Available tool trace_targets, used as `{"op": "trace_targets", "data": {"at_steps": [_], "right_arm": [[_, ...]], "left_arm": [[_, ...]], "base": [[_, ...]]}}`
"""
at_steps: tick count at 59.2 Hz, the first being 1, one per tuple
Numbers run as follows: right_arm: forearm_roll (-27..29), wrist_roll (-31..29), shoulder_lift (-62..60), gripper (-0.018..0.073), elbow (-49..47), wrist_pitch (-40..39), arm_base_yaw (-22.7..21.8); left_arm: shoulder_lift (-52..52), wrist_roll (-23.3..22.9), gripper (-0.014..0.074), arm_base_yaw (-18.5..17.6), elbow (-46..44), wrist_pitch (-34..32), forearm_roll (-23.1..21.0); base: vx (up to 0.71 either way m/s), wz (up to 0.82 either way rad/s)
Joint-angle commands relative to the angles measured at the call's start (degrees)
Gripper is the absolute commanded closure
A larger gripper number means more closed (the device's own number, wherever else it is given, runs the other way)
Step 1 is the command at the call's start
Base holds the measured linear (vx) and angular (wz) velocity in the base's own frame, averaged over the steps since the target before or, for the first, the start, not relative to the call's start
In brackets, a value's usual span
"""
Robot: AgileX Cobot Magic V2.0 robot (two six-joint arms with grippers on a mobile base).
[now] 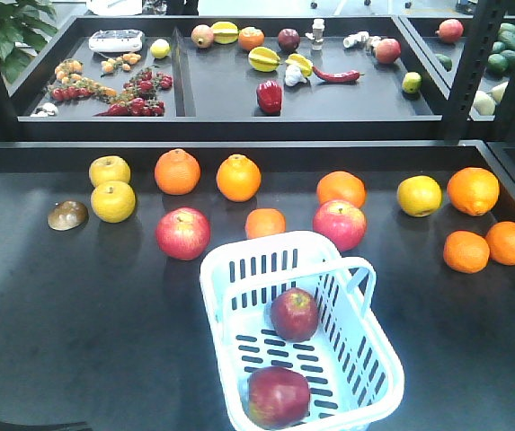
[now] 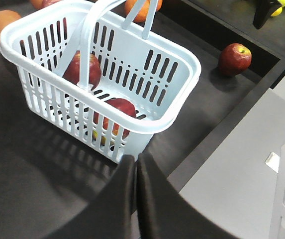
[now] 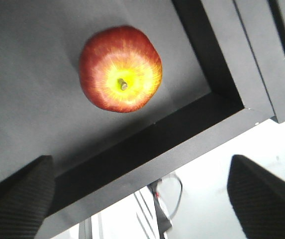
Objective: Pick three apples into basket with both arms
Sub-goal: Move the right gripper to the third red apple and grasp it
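The pale basket [image 1: 239, 269] stands at the table's front centre with two dark-red apples [image 1: 294, 313] [image 1: 278, 396] inside. The left wrist view shows the basket [image 2: 182, 64] with both apples [image 2: 81, 69] [image 2: 122, 110] behind its slots. A third red apple [image 2: 235, 58] lies on the table beside the basket, near the raised rim. My left gripper [image 2: 136, 158] is shut on nothing, just short of the basket's near corner. My right gripper [image 3: 140, 172] is open over the table rim, and a red apple [image 3: 120, 68] with a yellow stem end lies ahead of it, untouched. My left gripper shows at the bottom-left edge of the front view.
Two lighter red apples [image 1: 182, 233] [image 1: 339, 224], oranges [image 1: 265, 222] [image 1: 177, 171] and yellow apples [image 1: 113, 200] lie behind the basket. More oranges [image 1: 466, 250] sit at the right. A back shelf [image 1: 239, 99] holds mixed fruit. The black raised rim [image 3: 182, 124] borders the table.
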Motion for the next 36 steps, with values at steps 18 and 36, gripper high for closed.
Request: {"op": "trace_targets", "data": {"at_steps": [18, 36], "right_arm": [[-0.6, -2.9, 6.7, -0.0101, -4.4, -2.9, -0.6], [-1.8, -2.9, 13.9, -0.0057, -4.4, -6.8, -0.6]], "left_arm": [[0.0, -0.4, 0.0603, -0.2, -1.3, -2.2, -2.0], [0.0, -0.4, 0.0603, -0.2, -1.3, -2.3, -1.9]], "base": [[0.0, 0.0], [0.0, 0.0]]}}
